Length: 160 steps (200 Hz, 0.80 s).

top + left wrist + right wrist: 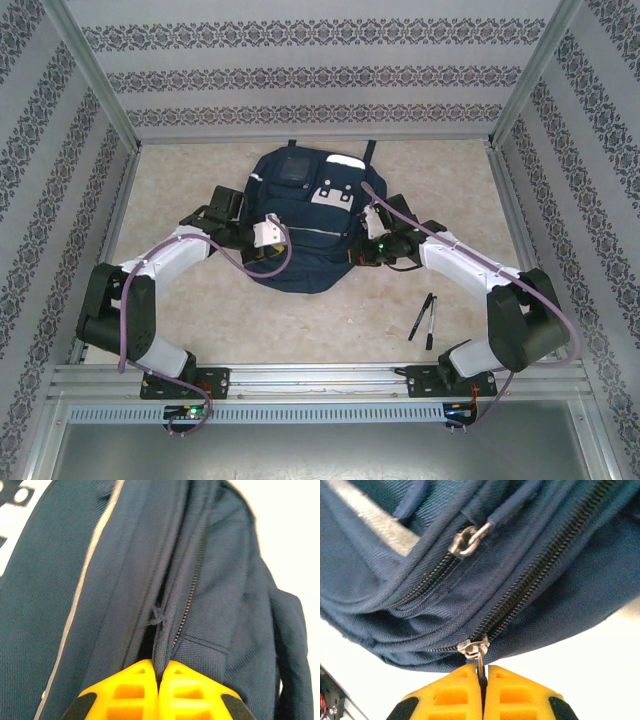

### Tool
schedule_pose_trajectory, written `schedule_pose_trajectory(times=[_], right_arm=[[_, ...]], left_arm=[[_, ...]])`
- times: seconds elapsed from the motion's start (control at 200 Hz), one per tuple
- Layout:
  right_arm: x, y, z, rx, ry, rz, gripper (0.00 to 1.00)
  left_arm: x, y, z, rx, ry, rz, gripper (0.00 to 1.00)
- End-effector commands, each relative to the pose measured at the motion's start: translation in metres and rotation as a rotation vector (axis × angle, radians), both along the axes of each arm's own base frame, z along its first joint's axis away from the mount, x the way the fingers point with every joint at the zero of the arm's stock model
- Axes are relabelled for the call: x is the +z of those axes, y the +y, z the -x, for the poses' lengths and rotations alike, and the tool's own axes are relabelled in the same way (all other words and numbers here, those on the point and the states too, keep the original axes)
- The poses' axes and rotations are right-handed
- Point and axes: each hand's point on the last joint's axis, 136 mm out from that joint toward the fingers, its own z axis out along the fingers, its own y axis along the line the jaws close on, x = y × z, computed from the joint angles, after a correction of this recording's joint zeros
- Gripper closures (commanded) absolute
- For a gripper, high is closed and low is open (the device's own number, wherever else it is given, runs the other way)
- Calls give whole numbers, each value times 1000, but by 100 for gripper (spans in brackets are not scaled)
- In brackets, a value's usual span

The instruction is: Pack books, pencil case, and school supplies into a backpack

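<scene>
The navy backpack [300, 200] lies flat in the middle of the table, front pockets up. My left gripper [278, 238] is at its lower left. In the left wrist view its yellow fingers [135, 685] are shut on a fold of the backpack's fabric edge [162, 650] beside a zipper track. My right gripper [362, 245] is at the bag's lower right, shut [482, 675] on the metal pull of a zipper slider [472, 646]. Two black pens [425, 320] lie on the table right of centre, near my right arm. The books and pencil case are out of view.
A second zipper slider [465, 540] sits higher up on the bag. Patterned walls with metal posts enclose the table on three sides. Bare tabletop [300, 320] lies between the bag and the arm bases.
</scene>
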Motion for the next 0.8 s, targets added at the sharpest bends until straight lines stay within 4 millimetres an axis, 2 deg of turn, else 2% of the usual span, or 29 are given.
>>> schedule_pose_trajectory(times=[0.0,0.035,0.085,0.11,0.135,0.175,0.27,0.455,0.635,0.794], right_arm=[[-14,0,25,8,89,28,100],[-11,10,27,21,90,3,100],[-8,22,28,36,93,-32,100],[-6,27,28,41,95,-46,100],[-4,31,28,44,96,-59,100],[-3,37,27,50,98,-75,100],[4,46,25,67,102,-107,100],[14,54,27,101,110,-149,100],[20,60,31,112,121,-179,100],[23,63,34,116,121,-186,100]], left_arm=[[5,52,-55,257,-91,-125,85],[7,49,-52,230,-85,-116,81],[11,36,-33,127,-58,-67,70],[12,28,-22,73,-42,-29,67],[16,20,-11,26,-30,15,56],[22,9,4,-38,-24,80,46],[23,-15,26,-109,-45,132,35],[8,-45,31,-134,-75,64,35],[-4,-63,21,-131,-118,26,37],[-14,-73,20,-160,-141,-10,50]])
